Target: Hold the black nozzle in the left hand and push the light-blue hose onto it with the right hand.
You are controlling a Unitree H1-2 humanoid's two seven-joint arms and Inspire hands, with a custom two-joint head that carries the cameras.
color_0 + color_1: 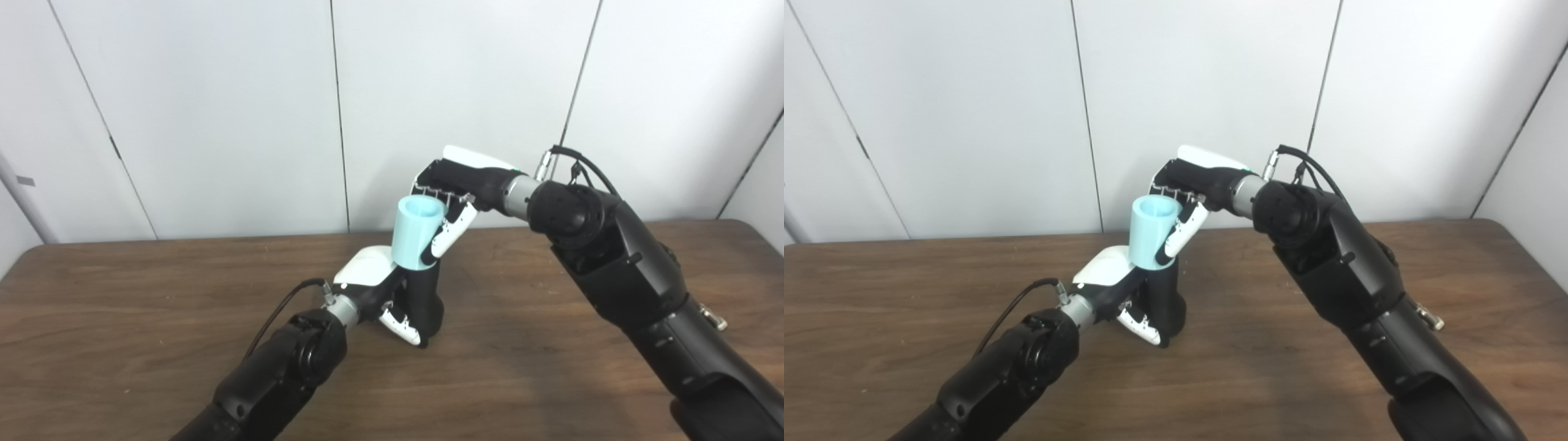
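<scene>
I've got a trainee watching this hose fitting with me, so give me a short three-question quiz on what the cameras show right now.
1. True or false: the light-blue hose lies flat on the table.
2. Which hand grips the black nozzle? A) left hand B) right hand C) neither
3. Fill in: the hose sits ____ the nozzle, its open end facing up.

Key
1. False; the right hand holds it upright, off the table.
2. A
3. on top of; how deep it is seated cannot be told.
</scene>
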